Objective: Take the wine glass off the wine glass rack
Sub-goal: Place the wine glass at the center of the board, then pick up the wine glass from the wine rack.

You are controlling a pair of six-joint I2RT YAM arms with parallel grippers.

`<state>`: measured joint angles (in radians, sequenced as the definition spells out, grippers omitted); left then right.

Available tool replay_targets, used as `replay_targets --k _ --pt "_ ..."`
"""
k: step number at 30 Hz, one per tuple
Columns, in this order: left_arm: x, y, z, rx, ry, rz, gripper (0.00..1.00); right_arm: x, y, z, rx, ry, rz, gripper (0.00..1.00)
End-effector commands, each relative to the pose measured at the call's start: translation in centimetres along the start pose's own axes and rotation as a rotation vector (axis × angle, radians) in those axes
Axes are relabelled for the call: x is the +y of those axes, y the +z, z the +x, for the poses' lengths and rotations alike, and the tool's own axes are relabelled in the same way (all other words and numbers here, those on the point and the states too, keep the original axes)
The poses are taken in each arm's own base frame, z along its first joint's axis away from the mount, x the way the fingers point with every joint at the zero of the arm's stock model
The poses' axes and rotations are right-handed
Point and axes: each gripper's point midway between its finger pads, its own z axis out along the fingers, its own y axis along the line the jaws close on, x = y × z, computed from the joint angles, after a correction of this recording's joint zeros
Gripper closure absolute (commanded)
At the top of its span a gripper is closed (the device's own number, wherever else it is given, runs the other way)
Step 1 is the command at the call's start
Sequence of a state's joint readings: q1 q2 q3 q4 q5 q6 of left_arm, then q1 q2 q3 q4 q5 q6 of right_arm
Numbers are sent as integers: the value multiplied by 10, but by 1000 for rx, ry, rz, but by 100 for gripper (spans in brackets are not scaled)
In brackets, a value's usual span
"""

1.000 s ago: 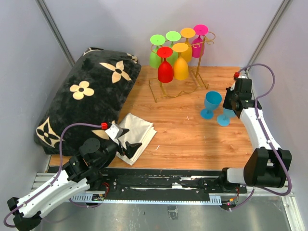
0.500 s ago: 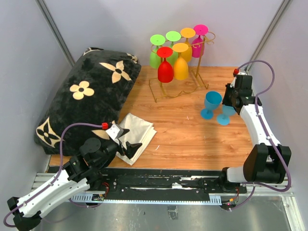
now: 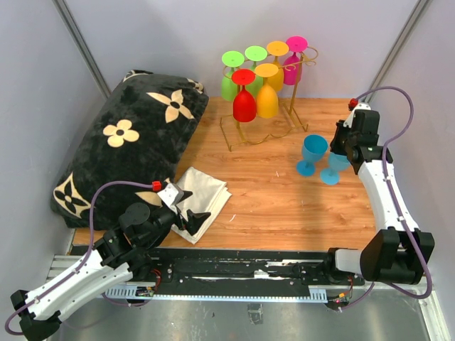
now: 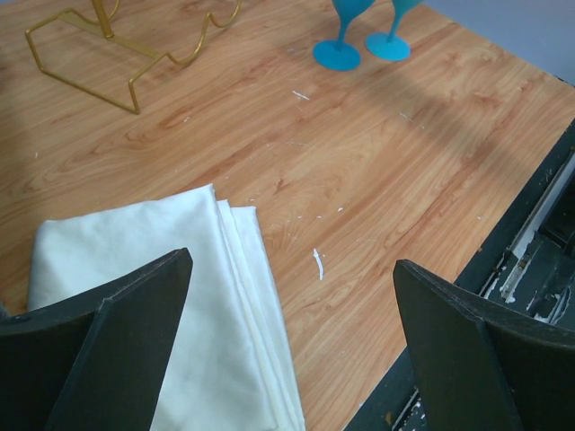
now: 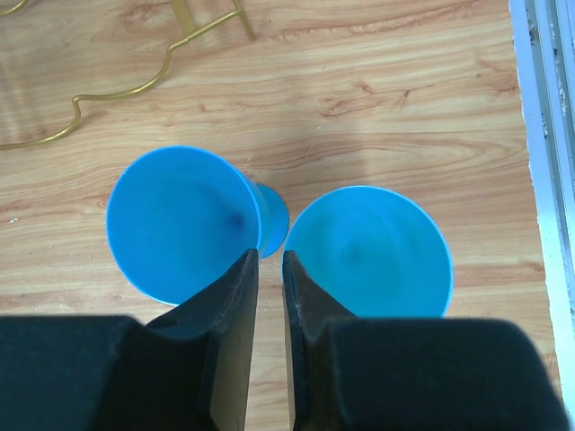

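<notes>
The gold wire wine glass rack [image 3: 264,135] stands at the back of the wooden table. Several coloured wine glasses hang upside down from it, among them a red one [image 3: 244,105] and an orange one [image 3: 267,101]. Two blue wine glasses [image 3: 311,153] [image 3: 333,170] stand upright on the table to its right. My right gripper [image 3: 341,152] hovers above them with jaws nearly together and nothing between; in the right wrist view [image 5: 269,256] it sits over the gap between both cups [image 5: 180,224] [image 5: 370,251]. My left gripper [image 4: 292,260] is open above a folded white cloth [image 4: 153,296].
A big black pillow [image 3: 124,145] with cream flowers lies on the left side. The white cloth [image 3: 201,199] lies near the table's front edge. The rack's base wire shows in the left wrist view [image 4: 90,63] and the right wrist view [image 5: 117,90]. Grey walls close in both sides.
My right arm has shifted slightly right and up near the blue glasses; both glasses stay standing. The left arm has barely moved.
</notes>
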<state>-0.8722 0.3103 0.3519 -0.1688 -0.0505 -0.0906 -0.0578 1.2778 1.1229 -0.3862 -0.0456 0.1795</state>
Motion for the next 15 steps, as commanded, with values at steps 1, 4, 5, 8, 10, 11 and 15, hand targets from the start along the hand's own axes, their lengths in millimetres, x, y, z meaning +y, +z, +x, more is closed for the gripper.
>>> replay_targets --k 1,4,5,8,10,11,15 --pt "-1 1 1 -3 5 4 0 -5 -7 -12 -40 13 6 82" --pt "0 1 0 -4 5 1 0 -7 -4 -10 -30 9 19 82" --pt "0 1 0 -4 3 1 0 -8 -3 -9 -25 9 23 82" --pt "0 1 2 0 3 2 0 -8 2 -5 -6 10 23 82" --pt "-1 1 2 1 5 4 0 -8 5 -1 12 12 22 82" --pt "0 1 2 2 6 3 0 -8 6 0 17 12 21 83" --pt "-1 1 3 4 8 6 0 -8 10 2 27 12 20 85"
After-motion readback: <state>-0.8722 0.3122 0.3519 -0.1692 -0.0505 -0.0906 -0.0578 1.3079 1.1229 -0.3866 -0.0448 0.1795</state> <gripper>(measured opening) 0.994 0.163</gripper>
